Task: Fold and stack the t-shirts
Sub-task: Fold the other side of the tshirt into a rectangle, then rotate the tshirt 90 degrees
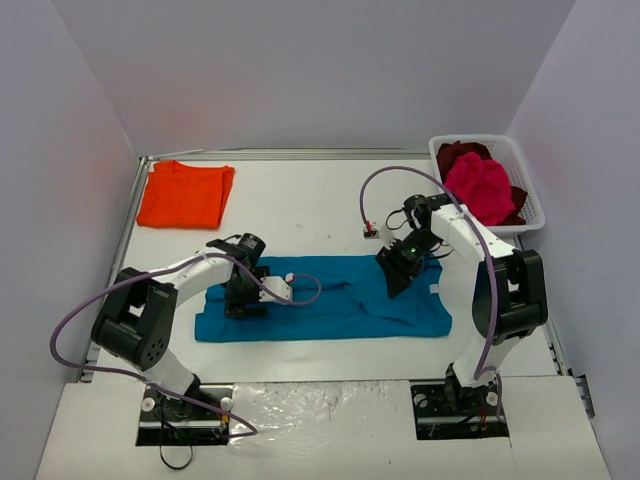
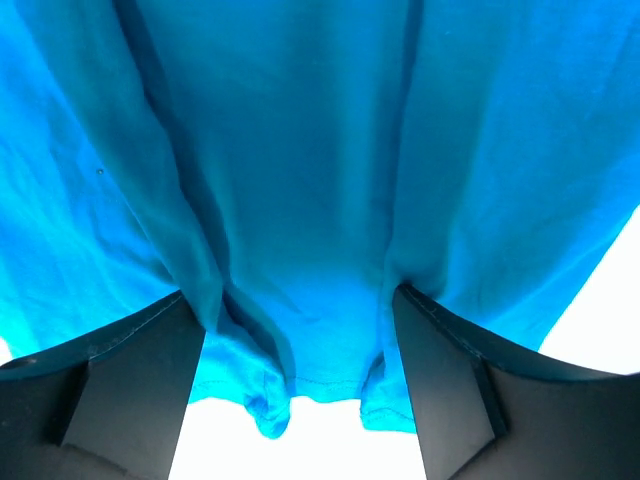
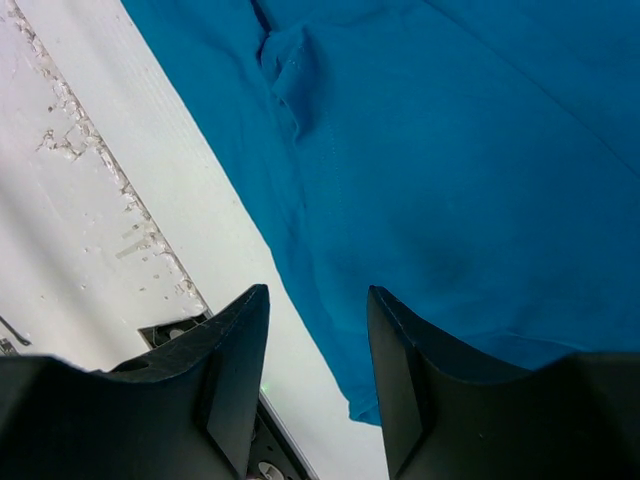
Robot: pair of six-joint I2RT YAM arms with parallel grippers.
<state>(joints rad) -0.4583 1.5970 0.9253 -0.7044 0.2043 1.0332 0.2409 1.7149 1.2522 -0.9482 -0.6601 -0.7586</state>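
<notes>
A teal-blue t-shirt [image 1: 330, 300] lies spread flat across the middle of the table. My left gripper [image 1: 237, 300] is down on its left end, open, fingers astride a bunched bit of the hem [image 2: 300, 385]. The cloth fills the left wrist view [image 2: 300, 150]. My right gripper [image 1: 393, 275] hovers open and empty over the shirt's right part, near its edge [image 3: 450, 150]. An orange t-shirt [image 1: 185, 195] lies folded at the far left. A magenta-pink t-shirt [image 1: 480, 187] and a dark red one [image 1: 458, 153] lie heaped in the basket.
The white slotted basket [image 1: 535, 205] stands at the far right corner. A small connector [image 1: 371, 232] on a purple cable is plugged in at my right gripper's wrist camera. Grey walls close in the table on three sides. The table's worn front strip shows in the right wrist view [image 3: 90, 180].
</notes>
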